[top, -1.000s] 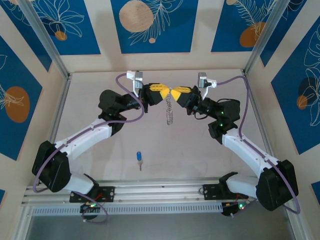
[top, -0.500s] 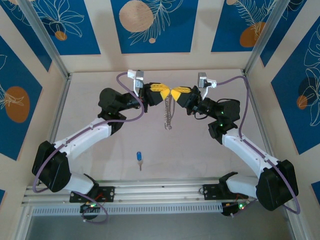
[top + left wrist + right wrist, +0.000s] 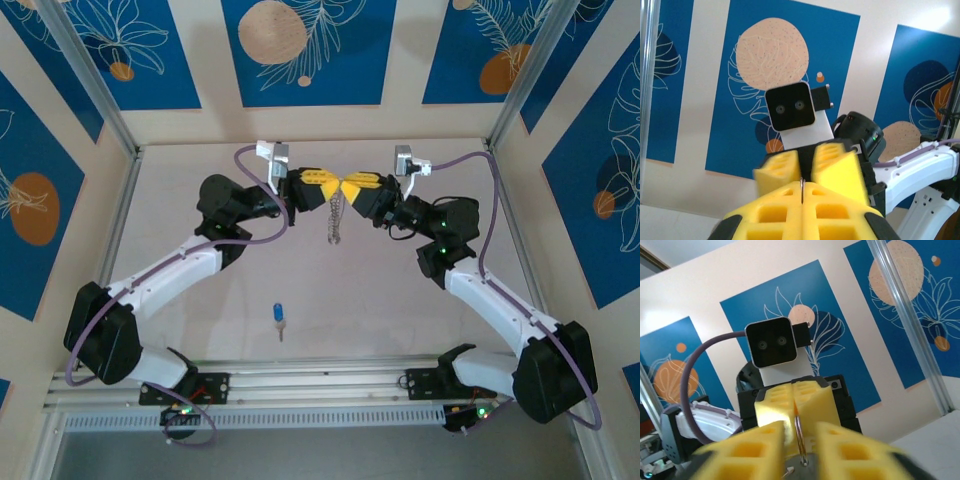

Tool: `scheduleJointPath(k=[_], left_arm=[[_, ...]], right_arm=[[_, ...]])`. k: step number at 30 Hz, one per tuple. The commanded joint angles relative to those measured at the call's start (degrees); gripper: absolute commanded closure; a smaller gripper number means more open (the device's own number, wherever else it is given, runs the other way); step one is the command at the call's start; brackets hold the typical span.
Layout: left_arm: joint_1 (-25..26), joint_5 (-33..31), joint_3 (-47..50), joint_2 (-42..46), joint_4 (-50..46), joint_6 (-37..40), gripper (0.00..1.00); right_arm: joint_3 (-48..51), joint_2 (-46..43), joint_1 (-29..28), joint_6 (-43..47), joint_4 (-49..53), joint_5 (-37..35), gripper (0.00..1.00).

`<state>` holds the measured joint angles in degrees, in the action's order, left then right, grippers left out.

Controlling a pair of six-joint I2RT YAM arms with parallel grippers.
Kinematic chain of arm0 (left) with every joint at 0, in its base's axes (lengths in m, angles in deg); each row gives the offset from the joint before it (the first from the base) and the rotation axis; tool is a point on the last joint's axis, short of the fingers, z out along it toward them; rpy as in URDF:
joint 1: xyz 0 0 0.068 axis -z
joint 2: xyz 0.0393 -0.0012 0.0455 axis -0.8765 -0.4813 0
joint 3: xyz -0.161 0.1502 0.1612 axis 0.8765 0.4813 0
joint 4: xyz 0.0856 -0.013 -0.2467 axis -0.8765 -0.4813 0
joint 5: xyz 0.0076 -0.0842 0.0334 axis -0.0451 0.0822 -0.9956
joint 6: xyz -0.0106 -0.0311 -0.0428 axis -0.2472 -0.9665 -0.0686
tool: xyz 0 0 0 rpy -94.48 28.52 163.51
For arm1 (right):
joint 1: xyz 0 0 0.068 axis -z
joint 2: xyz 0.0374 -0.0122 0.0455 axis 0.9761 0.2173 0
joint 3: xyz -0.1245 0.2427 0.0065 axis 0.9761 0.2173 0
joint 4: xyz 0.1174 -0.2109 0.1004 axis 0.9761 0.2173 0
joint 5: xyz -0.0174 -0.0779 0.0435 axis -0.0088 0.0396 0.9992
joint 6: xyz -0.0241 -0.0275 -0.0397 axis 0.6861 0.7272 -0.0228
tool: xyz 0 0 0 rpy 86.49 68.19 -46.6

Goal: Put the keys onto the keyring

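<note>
The keyring (image 3: 336, 222) was clamped by the left hand (image 3: 330, 188), the right hand (image 3: 350, 186) parted around it; the key (image 3: 278, 315) was seen well apart on the bench (image 3: 380, 300), blade pointing nearward, nearer the left hand.

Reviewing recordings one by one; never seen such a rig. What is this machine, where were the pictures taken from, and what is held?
Two robot arms are bolted at the near edge of a table. One picture looks down from above and behind; the other two come from a camera on each wrist. The pincers meet in mid-air. The left pincer is shut on the keyring, by its metal ring, the rest hanging below. On the right pincer the fingers stand apart either side of that ring. A small blue-headed key lies on the table, untouched.
</note>
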<state>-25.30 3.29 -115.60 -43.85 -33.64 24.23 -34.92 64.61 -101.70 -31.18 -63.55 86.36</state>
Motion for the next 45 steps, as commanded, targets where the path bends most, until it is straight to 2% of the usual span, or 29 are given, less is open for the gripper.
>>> scheduleJointPath(k=[1, 4, 9, 14, 18, 25, 35, 41, 45], left_arm=[[0.2, 0.2, 0.7, 3.3, -1.8, 7.0, 1.00], [0.2, -2.8, 2.3, 6.4, -3.8, 13.8, 1.00], [0.7, -9.9, 5.5, 11.6, -5.9, 26.5, 1.00], [2.0, -16.8, 8.9, 15.1, -3.8, 37.9, 1.00], [2.7, -19.7, 10.5, 17.0, -3.3, 43.5, 1.00], [3.8, -22.2, 12.9, 19.0, -2.0, 49.5, 1.00], [4.7, -22.7, 13.0, 19.5, -4.3, 54.0, 1.00], [5.0, -22.8, 12.7, 19.1, -4.9, 53.5, 1.00], [5.0, -23.0, 10.7, 19.2, -10.5, 50.1, 1.00]], right_arm=[[-0.4, -4.8, 2.5, 2.0, 6.3, -3.2, 0.49], [1.3, -10.3, 5.9, 4.9, 17.9, -5.3, 0.41], [4.8, -17.5, 10.9, 7.1, 32.1, -8.2, 0.38], [7.7, -18.5, 12.3, 7.3, 37.8, -8.5, 0.38], [8.8, -17.0, 12.1, 7.5, 39.5, -7.7, 0.38], [9.8, -13.5, 10.2, 7.9, 39.1, -7.9, 0.37], [9.9, -9.2, 8.0, 7.9, 36.3, -8.3, 0.37], [9.6, -8.7, 7.7, 8.2, 36.1, -7.8, 0.37], [8.8, -8.5, 7.7, 8.7, 35.4, -7.1, 0.37]])
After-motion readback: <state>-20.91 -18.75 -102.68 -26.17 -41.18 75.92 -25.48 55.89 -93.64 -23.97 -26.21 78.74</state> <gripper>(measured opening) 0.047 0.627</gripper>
